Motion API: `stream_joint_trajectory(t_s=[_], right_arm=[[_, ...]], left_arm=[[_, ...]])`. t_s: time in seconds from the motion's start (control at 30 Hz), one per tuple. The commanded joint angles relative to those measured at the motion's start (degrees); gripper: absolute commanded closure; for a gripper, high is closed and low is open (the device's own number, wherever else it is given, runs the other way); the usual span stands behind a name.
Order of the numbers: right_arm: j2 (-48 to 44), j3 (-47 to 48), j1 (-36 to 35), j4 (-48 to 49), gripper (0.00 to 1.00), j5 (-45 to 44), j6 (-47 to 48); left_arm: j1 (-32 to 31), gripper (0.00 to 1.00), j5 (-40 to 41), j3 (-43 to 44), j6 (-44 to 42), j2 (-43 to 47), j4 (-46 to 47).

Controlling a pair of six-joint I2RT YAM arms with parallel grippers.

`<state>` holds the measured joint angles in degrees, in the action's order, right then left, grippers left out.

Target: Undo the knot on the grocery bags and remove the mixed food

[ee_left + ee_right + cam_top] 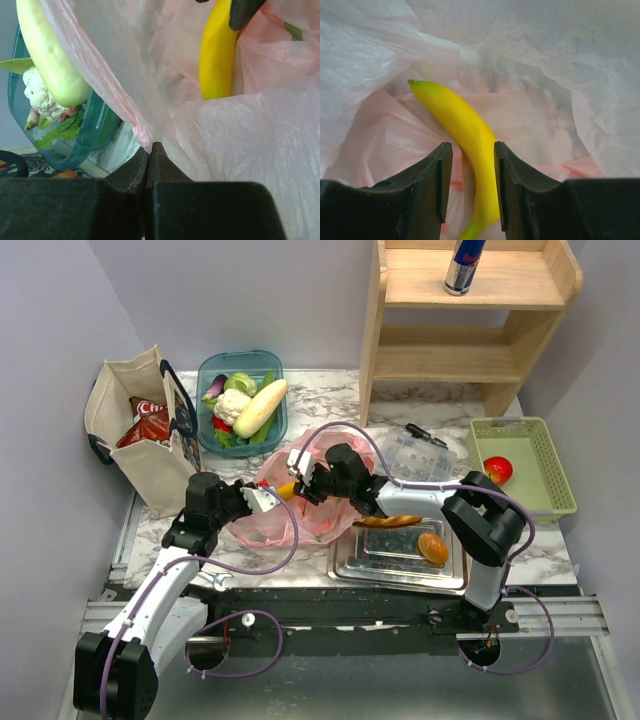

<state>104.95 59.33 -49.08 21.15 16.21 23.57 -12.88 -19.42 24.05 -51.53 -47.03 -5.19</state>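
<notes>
Right now my left end effector (150, 152) is pinched fully shut on a fold of the pink plastic bag (240, 140), holding the film up so the bag's mouth stands open. My right end effector (473, 150) reaches inside that mouth, its fingers still closing around the lower half of the banana (457, 117), with crinkled pink film all around. The bag sits mid-way across the marble surface (330, 405), between the beige canvas tote (130, 430) and the metal tray (350, 565), with the teal bin (205, 375) of cauliflower and pale squash behind it.
</notes>
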Motion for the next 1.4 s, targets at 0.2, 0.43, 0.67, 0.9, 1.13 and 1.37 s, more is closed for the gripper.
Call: stream_joint_trajectory(t_s=[0.2,0.43,0.67,0.9,1.13,1.37], right_arm=[[8.56,4.72,3.07,-1.93,0.58,2.34,6.75],[14.57,8.94,3.29,-7.45,0.55,2.85,8.64],[16.4,13.93,3.33,-16.02,0.48,4.22,9.32],[15.03,15.01,3.25,-18.93,0.82,3.32,9.89],[6.14,15.6,3.29,-17.01,0.96,3.69,3.98],[-1.31,12.57,3.33,-15.41,0.97,5.38,0.04]], left_arm=[[-0.11,1.0,-6.26,4.62,3.25,0.06,-1.74],[0.72,1.0,-6.0,4.75,2.1,-0.61,-1.65],[2.02,1.0,-6.33,5.35,2.08,-2.1,-1.44],[4.29,1.0,-6.18,8.25,5.78,-6.64,0.91],[5.15,1.0,-4.75,11.27,8.32,-10.8,1.66],[5.34,1.0,5.87,12.74,13.64,-14.43,6.71]])
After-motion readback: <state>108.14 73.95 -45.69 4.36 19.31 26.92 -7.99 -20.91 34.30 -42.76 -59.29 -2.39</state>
